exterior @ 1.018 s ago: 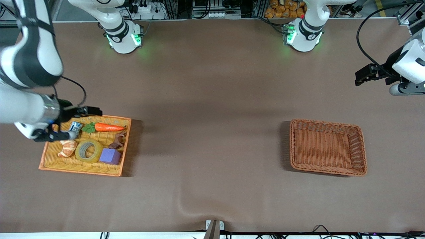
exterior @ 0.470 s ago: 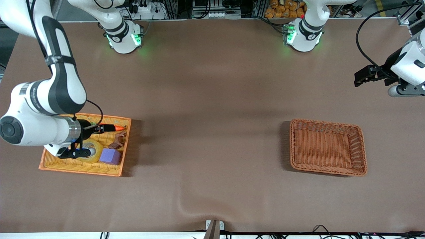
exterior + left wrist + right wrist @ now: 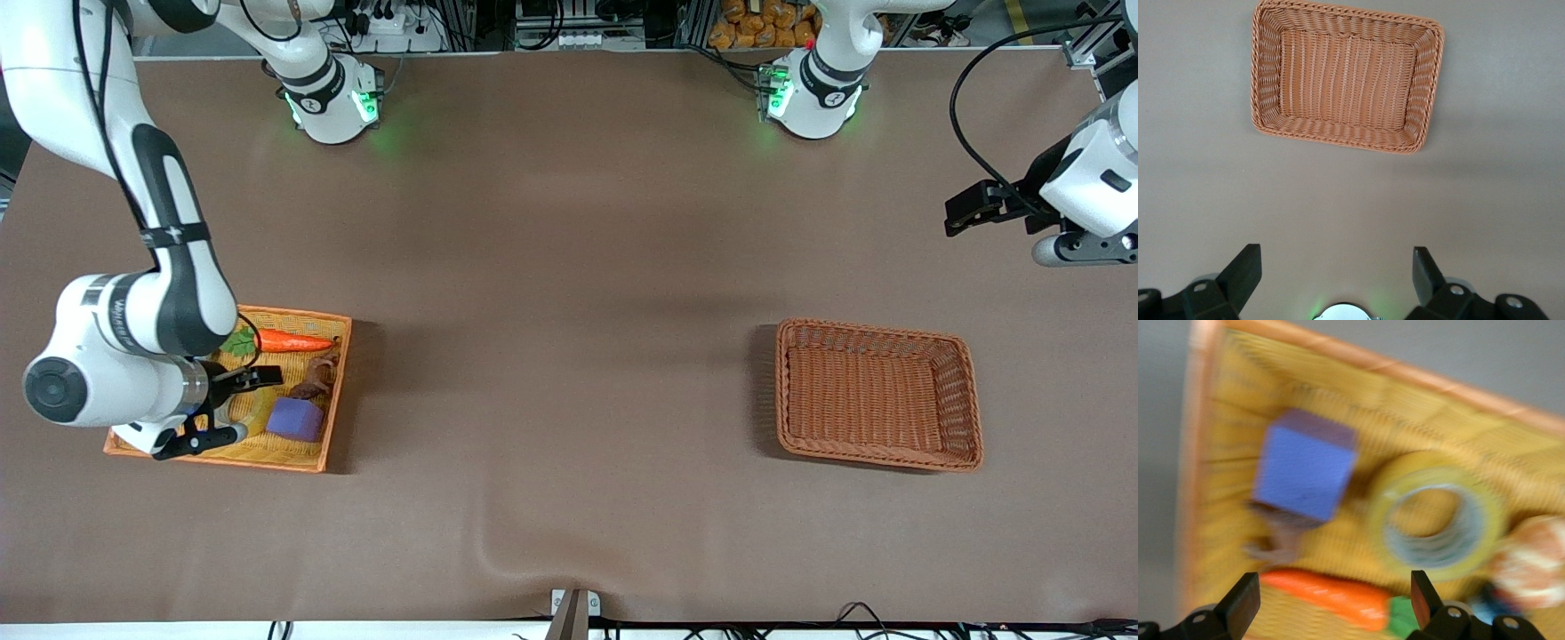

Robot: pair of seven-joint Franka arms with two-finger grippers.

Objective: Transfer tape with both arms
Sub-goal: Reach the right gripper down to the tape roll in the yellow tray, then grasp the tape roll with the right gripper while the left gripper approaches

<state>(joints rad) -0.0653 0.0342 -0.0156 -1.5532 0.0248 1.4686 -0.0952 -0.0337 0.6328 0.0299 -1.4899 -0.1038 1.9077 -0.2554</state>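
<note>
Over the orange tray (image 3: 302, 458) at the right arm's end of the surface (image 3: 569, 356), right hand (image 3: 227, 407) hangs with jaws spread wide, nothing between them. Directly under it lies the tape (image 3: 1438, 520), flat on the tray's weave, mostly masked by the wrist from the front camera. Purple cube (image 3: 296, 418) sits just beside the roll, toward the tray's middle-of-surface edge. Carrot (image 3: 292, 340) lies farther from the front camera; a pale bun-like item (image 3: 1531, 560) touches or nearly touches the roll.

Left hand (image 3: 1000, 213) waits, spread open and empty, over bare surface at its own end; brown wicker basket (image 3: 878, 396) sits below it, empty.

Judgement: step is the pick-up. One finger should drop inside the core, the other outside the wall on the side away from the cube, to avoid nudging neighbours. Descend square, close gently.

No readable writing or labels anywhere.
</note>
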